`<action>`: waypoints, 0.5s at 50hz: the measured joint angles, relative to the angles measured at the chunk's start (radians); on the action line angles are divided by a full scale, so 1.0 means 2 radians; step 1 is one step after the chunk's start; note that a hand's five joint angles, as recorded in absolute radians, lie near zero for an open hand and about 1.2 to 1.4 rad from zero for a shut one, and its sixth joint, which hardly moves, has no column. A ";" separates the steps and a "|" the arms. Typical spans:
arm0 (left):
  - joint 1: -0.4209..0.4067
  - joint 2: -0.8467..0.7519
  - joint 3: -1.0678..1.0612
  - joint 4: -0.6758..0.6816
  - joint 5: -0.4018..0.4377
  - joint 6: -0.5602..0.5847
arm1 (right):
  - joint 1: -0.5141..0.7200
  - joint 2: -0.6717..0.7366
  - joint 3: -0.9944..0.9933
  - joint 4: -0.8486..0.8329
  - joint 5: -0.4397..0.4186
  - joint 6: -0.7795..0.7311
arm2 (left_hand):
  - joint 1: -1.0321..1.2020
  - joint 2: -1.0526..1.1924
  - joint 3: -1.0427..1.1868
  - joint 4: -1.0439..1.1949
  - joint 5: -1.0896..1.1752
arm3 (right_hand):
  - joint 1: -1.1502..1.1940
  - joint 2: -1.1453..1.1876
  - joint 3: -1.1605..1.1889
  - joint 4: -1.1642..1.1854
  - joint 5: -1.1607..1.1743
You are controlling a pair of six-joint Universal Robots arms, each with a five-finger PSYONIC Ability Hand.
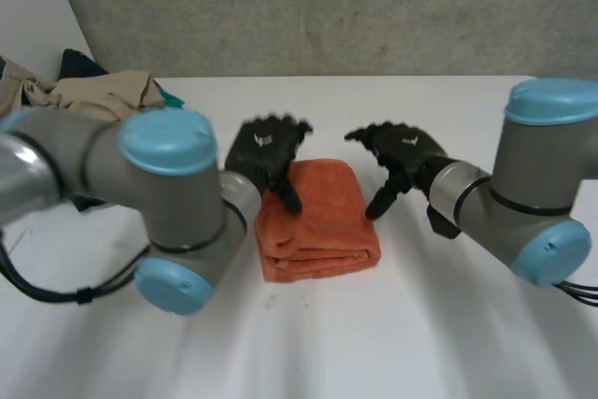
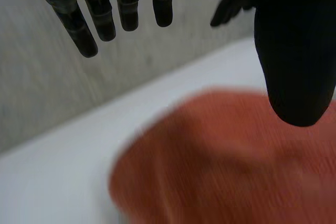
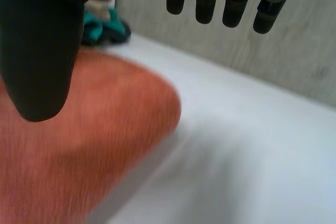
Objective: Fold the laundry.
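Towel: the orange towel (image 1: 322, 221) lies folded into a thick, rounded pad in the middle of the white worktop (image 1: 448, 324), between my two hands.
Left hand: my left hand (image 1: 264, 149) is over the towel's far left corner with its thumb hanging down above the cloth. I cannot tell whether the thumb touches. Its fingers (image 2: 126, 9) are straight and apart, holding nothing.
Right hand: my right hand (image 1: 404, 149) sits just beside the towel's right edge, thumb pointing down. Its fingers (image 3: 205, 6) are likewise apart and empty.
Handling: I judge the towel light, soft and limp, with a nap that should grip well. It has no stiffness, so the stacked layers may slide or spring open if I lift from one side alone.
Where to hold: I would pinch through all the layers at the two far corners, one hand to each.
Other laundry: a pile of clothes (image 1: 98, 92), beige with some teal, waits at the far left corner, well apart from the towel.
Writing: I see no tag on the towel. Each hand's back carries a small pale mark I cannot read.
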 measured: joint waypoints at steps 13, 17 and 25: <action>-0.007 -0.051 -0.024 -0.043 -0.075 0.058 | 0.009 0.097 -0.071 0.047 0.002 -0.069 | 0.002 0.000 0.000 0.000 0.000 | -0.006 0.000 0.000 0.000 0.000; -0.007 -0.033 -0.034 -0.044 -0.071 0.087 | 0.009 0.088 -0.069 0.046 0.015 -0.107 | 0.000 0.000 0.000 -0.001 0.000 | -0.009 0.000 0.000 0.000 0.000; -0.001 0.042 -0.024 -0.039 -0.032 0.101 | 0.005 0.008 -0.008 0.019 0.050 -0.116 | -0.002 0.000 -0.001 -0.001 -0.002 | -0.009 0.000 0.000 0.000 0.000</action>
